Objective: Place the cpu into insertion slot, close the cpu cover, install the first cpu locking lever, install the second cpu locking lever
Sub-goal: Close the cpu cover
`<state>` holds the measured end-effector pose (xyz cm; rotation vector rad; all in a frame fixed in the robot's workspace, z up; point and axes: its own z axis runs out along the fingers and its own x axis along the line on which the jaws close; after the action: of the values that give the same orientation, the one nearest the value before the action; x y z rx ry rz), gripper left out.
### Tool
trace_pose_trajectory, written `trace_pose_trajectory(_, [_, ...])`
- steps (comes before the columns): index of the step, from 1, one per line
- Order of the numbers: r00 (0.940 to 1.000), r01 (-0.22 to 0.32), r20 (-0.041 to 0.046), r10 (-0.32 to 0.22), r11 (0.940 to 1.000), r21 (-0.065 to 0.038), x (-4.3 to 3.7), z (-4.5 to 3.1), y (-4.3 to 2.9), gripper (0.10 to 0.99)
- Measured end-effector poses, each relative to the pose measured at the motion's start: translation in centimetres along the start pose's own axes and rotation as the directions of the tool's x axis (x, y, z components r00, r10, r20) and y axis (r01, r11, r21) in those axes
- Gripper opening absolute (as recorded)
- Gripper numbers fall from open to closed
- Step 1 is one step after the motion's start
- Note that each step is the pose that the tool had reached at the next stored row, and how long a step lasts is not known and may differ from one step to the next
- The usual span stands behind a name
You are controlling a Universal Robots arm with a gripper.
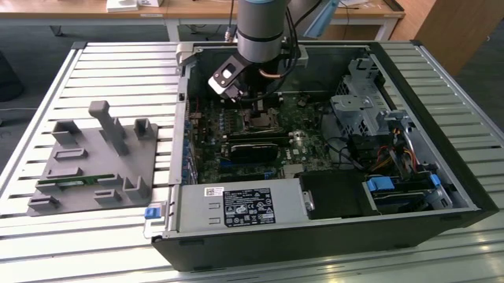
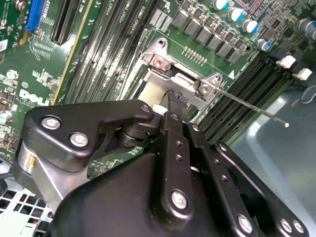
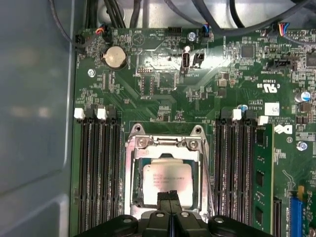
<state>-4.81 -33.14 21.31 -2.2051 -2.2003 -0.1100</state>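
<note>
Hovering just over the cpu, the gripper had its jaws pressed together, holding nothing. The square chip lay flat in the insertion slot, edges parallel to the memory slots flanking it. Beyond, the cpu cover framed it, and a thin lever angled outward.

The exterior view looks down from above at the open computer case on the slatted worktop. Both wrist views sit close over the motherboard, sharing the socket and the fingers.
</note>
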Motion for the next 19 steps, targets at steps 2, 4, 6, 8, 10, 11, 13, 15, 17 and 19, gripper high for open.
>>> trace_pose_trajectory(2, [1.0000,0.000,-0.0001,0.000,1.0000,0.000,0.08,0.10,-0.04,0.106])
trace_pose_trajectory(4, [1.0000,0.000,-0.0003,0.000,1.0000,0.000,0.13,0.20,-0.11,0.106])
trace_pose_trajectory(6, [1.0000,0.000,-0.0001,0.000,1.0000,0.000,0.16,0.31,-0.21,0.106])
trace_pose_trajectory(8, [1.0000,0.000,-0.0001,0.000,1.0000,0.000,0.19,0.44,-0.28,0.106])
trace_pose_trajectory(10, [1.0000,0.000,-0.0001,0.000,1.0000,0.000,0.20,0.58,-0.32,0.106])
trace_pose_trajectory(11, [1.0000,0.000,-0.0001,0.000,1.0000,0.000,0.21,0.65,-0.33,0.106])
trace_pose_trajectory(13, [1.0000,0.000,-0.0001,0.000,1.0000,0.000,0.21,0.80,-0.36,0.106])
trace_pose_trajectory(15, [1.0000,0.000,-0.0001,0.000,1.0000,0.000,0.21,0.93,-0.38,0.106])
trace_pose_trajectory(17, [1.0000,0.000,-0.0001,0.000,1.0000,0.000,0.20,1.00,-0.39,0.106])
trace_pose_trajectory(19, [1.0000,0.000,0.0000,0.000,1.0000,0.000,0.20,1.08,-0.39,0.106])
